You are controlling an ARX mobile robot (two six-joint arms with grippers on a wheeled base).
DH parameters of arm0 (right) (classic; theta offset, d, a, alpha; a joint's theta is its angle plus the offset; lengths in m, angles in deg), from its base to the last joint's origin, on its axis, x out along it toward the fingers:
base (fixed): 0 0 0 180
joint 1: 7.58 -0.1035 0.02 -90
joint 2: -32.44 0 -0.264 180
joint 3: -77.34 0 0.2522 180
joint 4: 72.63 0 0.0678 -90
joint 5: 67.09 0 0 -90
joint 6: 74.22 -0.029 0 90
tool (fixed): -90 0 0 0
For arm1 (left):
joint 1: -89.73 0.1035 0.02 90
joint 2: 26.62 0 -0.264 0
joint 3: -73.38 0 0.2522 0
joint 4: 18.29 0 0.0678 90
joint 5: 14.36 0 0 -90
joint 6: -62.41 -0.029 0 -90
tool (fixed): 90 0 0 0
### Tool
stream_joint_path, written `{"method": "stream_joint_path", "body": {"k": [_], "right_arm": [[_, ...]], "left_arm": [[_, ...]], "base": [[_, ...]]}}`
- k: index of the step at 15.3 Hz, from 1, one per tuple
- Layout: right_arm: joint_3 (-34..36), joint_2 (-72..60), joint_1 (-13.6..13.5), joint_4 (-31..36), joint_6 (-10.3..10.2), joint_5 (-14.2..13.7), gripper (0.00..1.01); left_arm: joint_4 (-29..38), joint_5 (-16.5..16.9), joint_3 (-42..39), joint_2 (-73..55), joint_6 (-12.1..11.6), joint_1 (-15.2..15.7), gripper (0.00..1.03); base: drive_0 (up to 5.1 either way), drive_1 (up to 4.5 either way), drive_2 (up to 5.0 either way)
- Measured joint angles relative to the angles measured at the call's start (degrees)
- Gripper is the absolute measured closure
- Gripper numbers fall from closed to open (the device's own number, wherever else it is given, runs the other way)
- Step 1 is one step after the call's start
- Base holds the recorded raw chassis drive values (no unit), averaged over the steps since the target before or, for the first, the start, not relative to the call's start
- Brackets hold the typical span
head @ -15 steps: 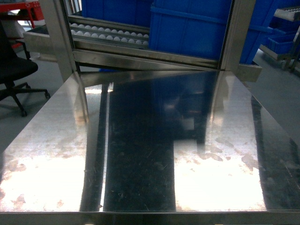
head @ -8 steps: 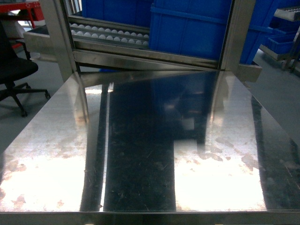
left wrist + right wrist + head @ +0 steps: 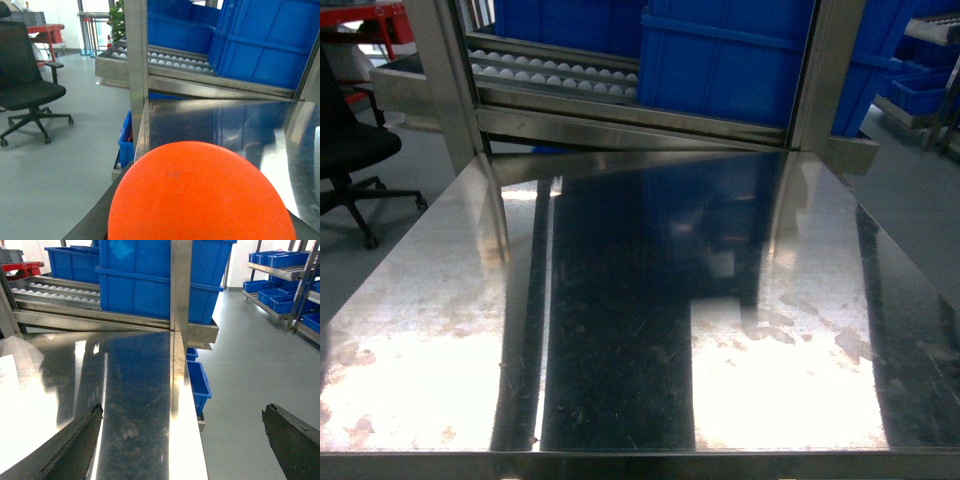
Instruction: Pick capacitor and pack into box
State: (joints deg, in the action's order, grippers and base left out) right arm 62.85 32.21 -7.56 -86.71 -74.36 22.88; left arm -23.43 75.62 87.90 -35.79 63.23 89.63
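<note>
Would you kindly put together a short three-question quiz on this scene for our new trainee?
1. True or false: the pink box stands on the steel table.
2. What colour are the bins behind the table: A green, B blue, C red?
3. Fill in: the right tool's fingers stand wide ___.
Key: 1 false; 2 B; 3 apart.

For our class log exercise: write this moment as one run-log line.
stage: before pickup | table: bare steel | box, capacitor: not in view | left end effector: hidden behind orange ball | right end effector: open, holding nothing | background: blue bins
</note>
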Motion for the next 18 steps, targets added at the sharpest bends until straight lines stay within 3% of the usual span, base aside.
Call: {"method": "stream_joint_path", "body": {"k": [1, 18], "right_arm": [[0.0, 0.0, 0.0, 0.0, 0.0, 0.0, 0.03], [0.0, 0.0, 0.0, 0.0, 0.0, 0.0, 0.03]], "left_arm": [[-9.0, 0.1, 0.0, 6.1, 0.0, 0.0, 0.59], [-9.0, 0.0, 0.0, 8.6, -0.1, 0.0, 0.6]], "base": [[0.0, 0.0, 0.0], [-0.1, -0.12, -0.1]]}}
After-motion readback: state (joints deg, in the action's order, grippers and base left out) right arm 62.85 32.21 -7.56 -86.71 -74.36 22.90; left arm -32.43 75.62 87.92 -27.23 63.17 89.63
